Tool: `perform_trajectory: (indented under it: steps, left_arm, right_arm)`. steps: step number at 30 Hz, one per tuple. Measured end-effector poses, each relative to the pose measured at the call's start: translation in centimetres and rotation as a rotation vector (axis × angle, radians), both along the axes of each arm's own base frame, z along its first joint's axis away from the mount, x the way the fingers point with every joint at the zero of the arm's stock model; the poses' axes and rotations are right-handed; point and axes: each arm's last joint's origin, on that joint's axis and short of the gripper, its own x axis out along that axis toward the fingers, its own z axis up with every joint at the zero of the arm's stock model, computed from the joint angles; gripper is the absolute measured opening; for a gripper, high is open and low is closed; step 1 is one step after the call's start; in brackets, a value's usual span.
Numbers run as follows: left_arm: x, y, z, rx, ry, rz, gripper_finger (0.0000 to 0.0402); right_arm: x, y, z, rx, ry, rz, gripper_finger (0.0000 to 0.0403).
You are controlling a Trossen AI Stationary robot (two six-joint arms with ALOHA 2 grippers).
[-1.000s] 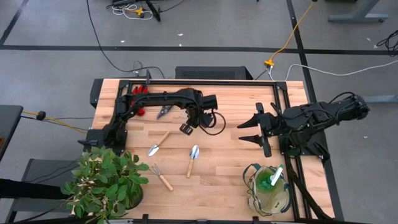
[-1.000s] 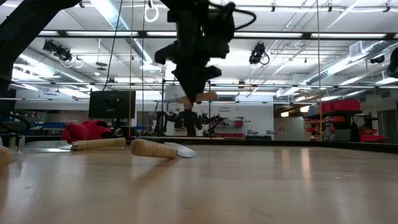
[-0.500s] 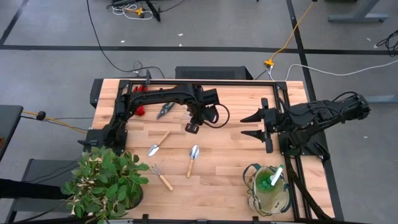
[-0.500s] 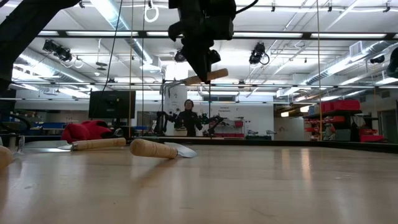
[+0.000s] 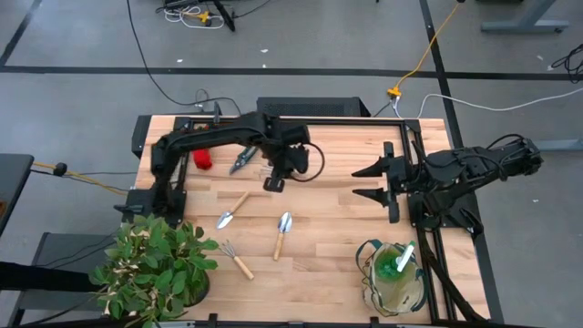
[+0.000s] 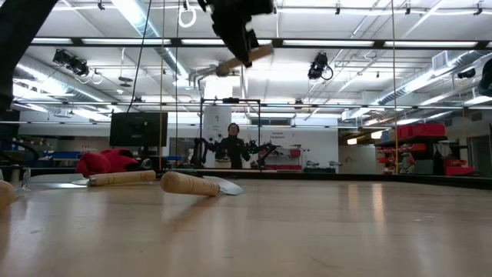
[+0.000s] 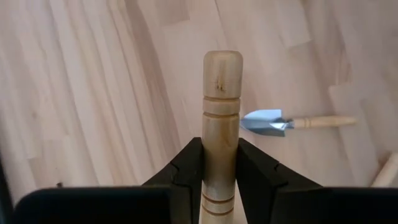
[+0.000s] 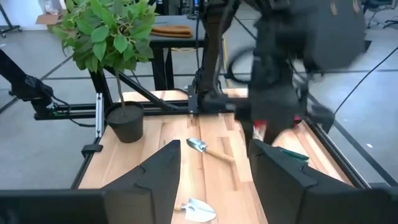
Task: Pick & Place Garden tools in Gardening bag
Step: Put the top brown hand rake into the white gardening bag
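Jaws of the left gripper clench a wooden-handled tool above the counter; right gripper waits released. Next: carry it to the gardening bag.

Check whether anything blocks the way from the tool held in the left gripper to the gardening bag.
Nothing visible does. The left gripper holds a wooden-handled tool above the table; the bag sits at the near right corner. The right gripper hovers beside that line, not across it.
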Motion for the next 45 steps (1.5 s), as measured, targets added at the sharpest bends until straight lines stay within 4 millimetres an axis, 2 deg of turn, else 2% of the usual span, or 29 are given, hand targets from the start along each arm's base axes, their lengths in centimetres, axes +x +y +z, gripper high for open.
perform_trajectory:
  steps: [4, 11, 17, 31, 45]
  left_arm:
    - [-1.6, -0.5, 2.3, 0.001, -0.061, 0.014, 0.0080]
    - [-3.7, -0.9, 5.2, 0.001, -0.153, 0.043, 0.0080]
    - [-4.6, -1.1, 7.2, -0.019, -0.273, 0.077, 0.0080]
    - [-3.0, -1.0, 10.1, -0.111, -0.605, 0.082, 0.0080]
    - [-2.1, -1.1, 12.4, -0.173, -0.862, 0.036, 0.0080]
  right_arm:
    - [0.0, 0.0, 0.0, 0.001, -0.003, 0.000, 0.0194]
    - [0.0, 0.0, 0.0, -0.009, -0.004, 0.000, 0.0194]
    - [0.1, -0.2, 0.2, -0.052, -0.028, -0.058, 0.0194]
    - [0.3, -0.4, 2.0, -0.157, -0.192, -0.154, 0.0194]
    - [0.3, -0.6, 3.1, -0.124, -0.288, -0.217, 0.0204]
